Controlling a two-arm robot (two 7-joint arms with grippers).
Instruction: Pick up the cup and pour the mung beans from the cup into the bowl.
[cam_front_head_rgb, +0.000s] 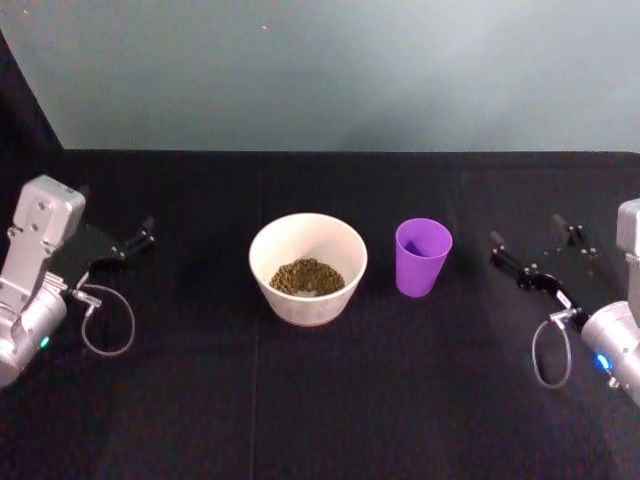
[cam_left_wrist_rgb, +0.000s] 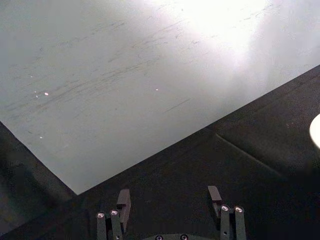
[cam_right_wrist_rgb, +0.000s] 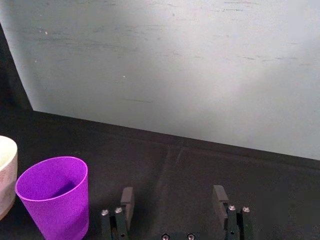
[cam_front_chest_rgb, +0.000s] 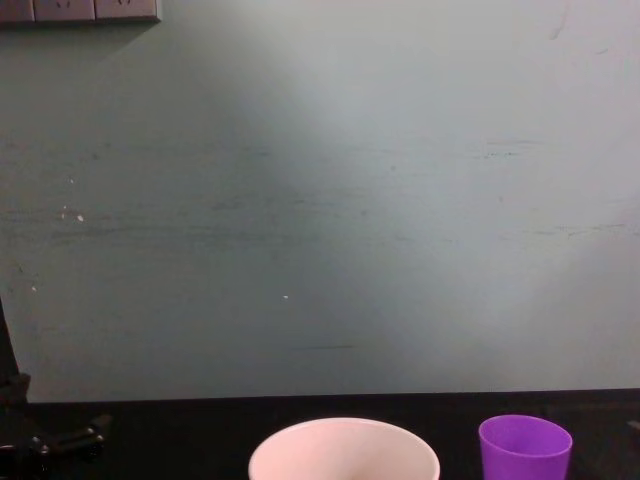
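Beans in the bowl, cup standing upright, both arms apart at the frame edges.

In the head view the bowl (cam_front_head_rgb: 308, 268) sits at frame centre on the black worktop (cam_front_head_rgb: 320, 420), with the mung beans (cam_front_head_rgb: 307, 277) heaped inside it. The cup (cam_front_head_rgb: 422, 257) stands upright just right of the bowl, not touching it. The left gripper (cam_front_head_rgb: 140, 238) rests at the left edge, jaws apart and empty; the right gripper (cam_front_head_rgb: 530, 245) rests at the right edge, jaws apart, well clear of the cup.
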